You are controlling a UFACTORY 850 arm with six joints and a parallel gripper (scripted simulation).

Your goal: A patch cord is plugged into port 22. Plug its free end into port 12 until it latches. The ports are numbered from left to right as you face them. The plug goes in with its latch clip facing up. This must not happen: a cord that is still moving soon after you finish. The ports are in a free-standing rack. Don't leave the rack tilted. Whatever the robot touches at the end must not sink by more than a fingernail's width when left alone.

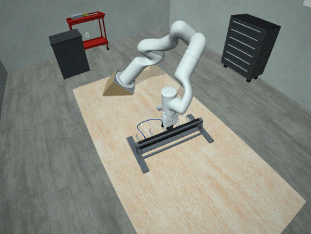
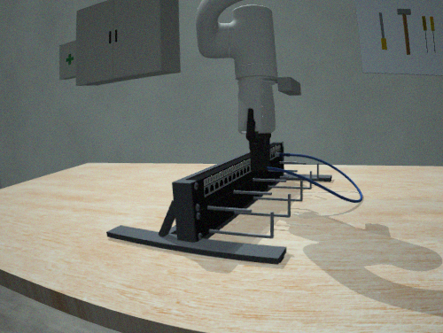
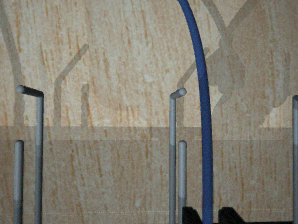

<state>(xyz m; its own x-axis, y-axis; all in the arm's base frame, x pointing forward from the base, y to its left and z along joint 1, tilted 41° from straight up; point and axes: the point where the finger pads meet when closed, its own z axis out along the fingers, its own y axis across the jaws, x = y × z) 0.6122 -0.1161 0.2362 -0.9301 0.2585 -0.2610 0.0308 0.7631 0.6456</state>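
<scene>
The black patch-panel rack (image 1: pixel 155 141) (image 2: pixel 183 204) stands upright on the wooden table top (image 1: pixel 186 187) (image 2: pixel 89 199), on two flat grey feet. My gripper (image 1: pixel 168 125) (image 2: pixel 260 152) (image 3: pixel 207 216) points straight down at the port face, near the middle of the row. It is shut on the free plug of the blue patch cord (image 1: pixel 140 126) (image 2: pixel 345 188) (image 3: pixel 202 125). The plug itself is hidden between the fingers. The cord loops out over the table and back to a port near the rack's far end. I cannot tell whether the plug sits in a port.
Grey cable-management bars (image 2: pixel 248 210) (image 3: pixel 172 150) stick out from the rack's front, on both sides of the cord. The arm's wedge base (image 1: pixel 112 88) is behind the rack. A black cabinet (image 1: pixel 69 53), a red cart (image 1: pixel 90 28) and a drawer chest (image 1: pixel 249 43) stand on the floor.
</scene>
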